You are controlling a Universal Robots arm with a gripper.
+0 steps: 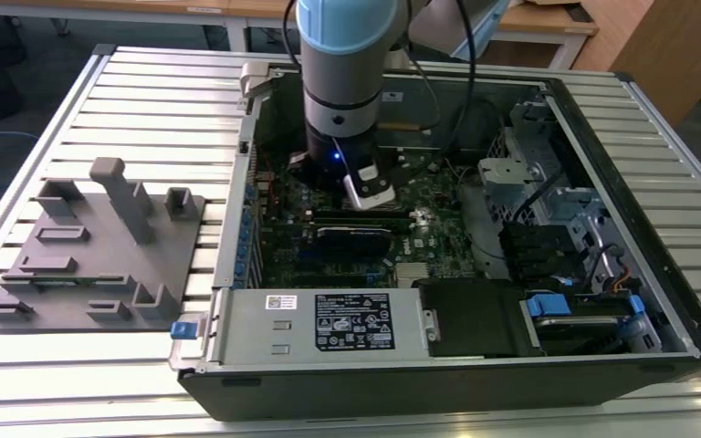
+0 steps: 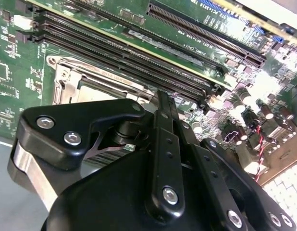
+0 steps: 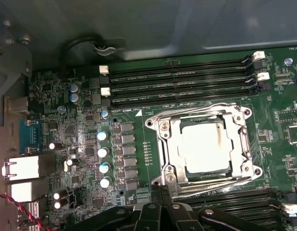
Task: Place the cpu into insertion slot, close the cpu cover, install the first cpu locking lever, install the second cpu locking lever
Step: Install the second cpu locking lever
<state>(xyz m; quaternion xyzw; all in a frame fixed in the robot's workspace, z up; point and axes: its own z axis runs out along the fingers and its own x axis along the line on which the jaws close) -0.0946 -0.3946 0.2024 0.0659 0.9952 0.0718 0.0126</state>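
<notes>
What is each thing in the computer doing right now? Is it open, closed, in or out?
cpu: sitting in the insertion slot, silver face up.
cpu cover: closed down around the cpu.
gripper: holding nothing, at the edge of the socket.
computer case: side open, motherboard showing.

Grey moulded tray point(image 1: 88, 265) beside open computer case point(image 1: 643, 228); labelled power supply point(image 1: 326, 324) inside.
</notes>
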